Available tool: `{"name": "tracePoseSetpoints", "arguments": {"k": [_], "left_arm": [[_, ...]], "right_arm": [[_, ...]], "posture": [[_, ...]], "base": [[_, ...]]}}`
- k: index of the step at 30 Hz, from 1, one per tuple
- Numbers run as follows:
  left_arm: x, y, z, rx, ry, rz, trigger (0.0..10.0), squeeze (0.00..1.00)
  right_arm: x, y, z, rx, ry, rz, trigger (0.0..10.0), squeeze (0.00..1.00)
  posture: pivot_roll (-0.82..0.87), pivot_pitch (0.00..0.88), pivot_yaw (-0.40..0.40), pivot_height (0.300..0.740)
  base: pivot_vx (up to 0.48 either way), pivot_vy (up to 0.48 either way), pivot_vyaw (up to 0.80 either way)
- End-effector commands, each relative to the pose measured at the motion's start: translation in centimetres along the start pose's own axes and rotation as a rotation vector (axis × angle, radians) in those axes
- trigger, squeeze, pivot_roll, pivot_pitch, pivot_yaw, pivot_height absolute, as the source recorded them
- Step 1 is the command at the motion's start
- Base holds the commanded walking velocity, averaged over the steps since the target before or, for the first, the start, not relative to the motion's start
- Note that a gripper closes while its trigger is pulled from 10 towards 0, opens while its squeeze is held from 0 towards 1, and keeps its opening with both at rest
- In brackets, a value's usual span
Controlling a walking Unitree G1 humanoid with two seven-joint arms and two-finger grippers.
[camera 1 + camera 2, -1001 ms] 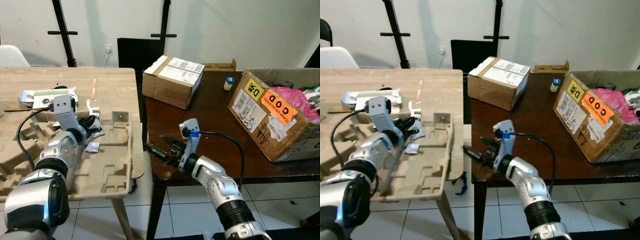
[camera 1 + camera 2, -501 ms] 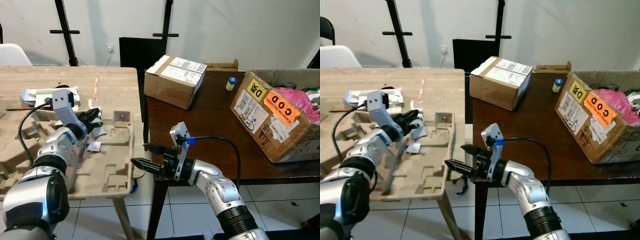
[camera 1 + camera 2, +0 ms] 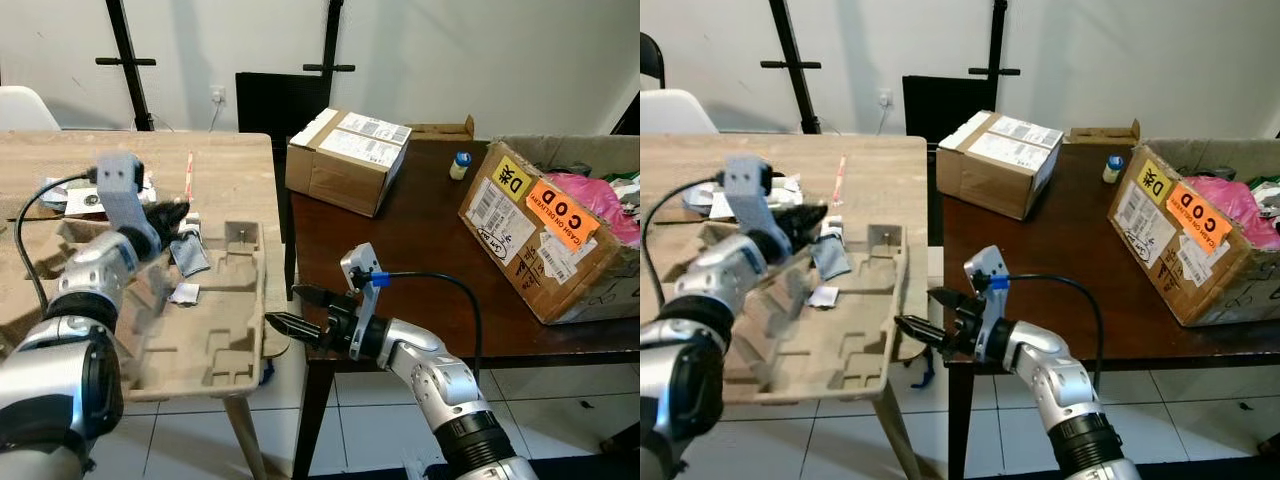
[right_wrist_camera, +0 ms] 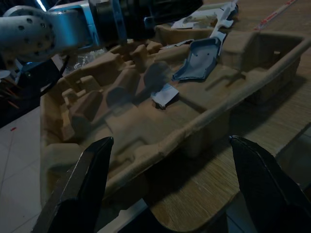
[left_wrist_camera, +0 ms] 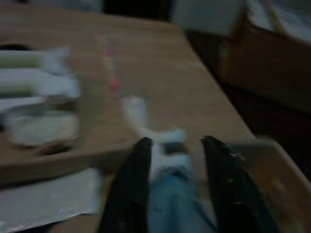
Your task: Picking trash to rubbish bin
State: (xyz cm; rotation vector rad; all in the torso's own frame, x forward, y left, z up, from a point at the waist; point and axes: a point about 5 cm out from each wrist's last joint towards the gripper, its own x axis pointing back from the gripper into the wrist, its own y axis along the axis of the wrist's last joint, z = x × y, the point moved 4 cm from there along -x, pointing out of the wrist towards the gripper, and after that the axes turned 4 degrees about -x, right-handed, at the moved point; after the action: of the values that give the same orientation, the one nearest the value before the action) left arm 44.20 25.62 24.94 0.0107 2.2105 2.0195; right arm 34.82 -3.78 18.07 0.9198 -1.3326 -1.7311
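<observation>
L gripper, fingers parted above the blue-grey plastic wrapper scrap, not clamped yet. Vs 0.5 s ago L arm swung up/out and blurred; scrap looks tipped up against the moulded brown pulp-cardboard tray wall, so pick seems underway, not secured. Scrap sits in tray's upper pocket on the pale wooden table; long axis runs away from robot, narrow end toward far edge. R gripper wide open, hovering just off tray's near corner.
</observation>
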Motion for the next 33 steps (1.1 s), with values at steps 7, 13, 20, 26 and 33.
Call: {"name": "tracePoseSetpoints", "arguments": {"k": [7,13,20,26,33], "left_arm": [[1.3,0.0,3.3,0.062,0.149,-0.034,10.0,1.0],[1.1,-1.2,2.4,0.201,0.119,-0.018,10.0,1.0],[0.7,-3.4,0.5,0.2,0.081,0.066,10.0,1.0],[0.3,-5.1,-1.4,-0.024,0.044,0.158,10.0,0.0],[-0.2,-6.0,-3.1,-0.164,0.026,0.186,10.0,0.0]], "right_arm": [[0.4,-0.9,-0.2,-0.017,-0.025,0.012,10.0,0.0],[0.4,-1.0,-0.2,-0.018,-0.032,0.014,10.0,0.0],[0.3,-1.3,0.4,-0.005,-0.012,0.028,10.0,0.0],[0.2,-1.7,0.7,-0.002,-0.007,0.037,10.0,0.0],[0.2,-1.8,0.8,0.001,-0.011,0.039,10.0,0.0]], "posture": [[0.03,0.167,-0.035,0.74],[0.02,0.163,-0.032,0.74],[0.02,0.154,-0.03,0.74],[0.02,0.152,-0.031,0.74],[0.01,0.157,-0.028,0.74]], "base": [[0.0,0.0,0.0],[0.0,0.0,0.0],[0.0,0.0,0.0],[0.0,0.0,0.0],[0.0,0.0,0.0]]}}
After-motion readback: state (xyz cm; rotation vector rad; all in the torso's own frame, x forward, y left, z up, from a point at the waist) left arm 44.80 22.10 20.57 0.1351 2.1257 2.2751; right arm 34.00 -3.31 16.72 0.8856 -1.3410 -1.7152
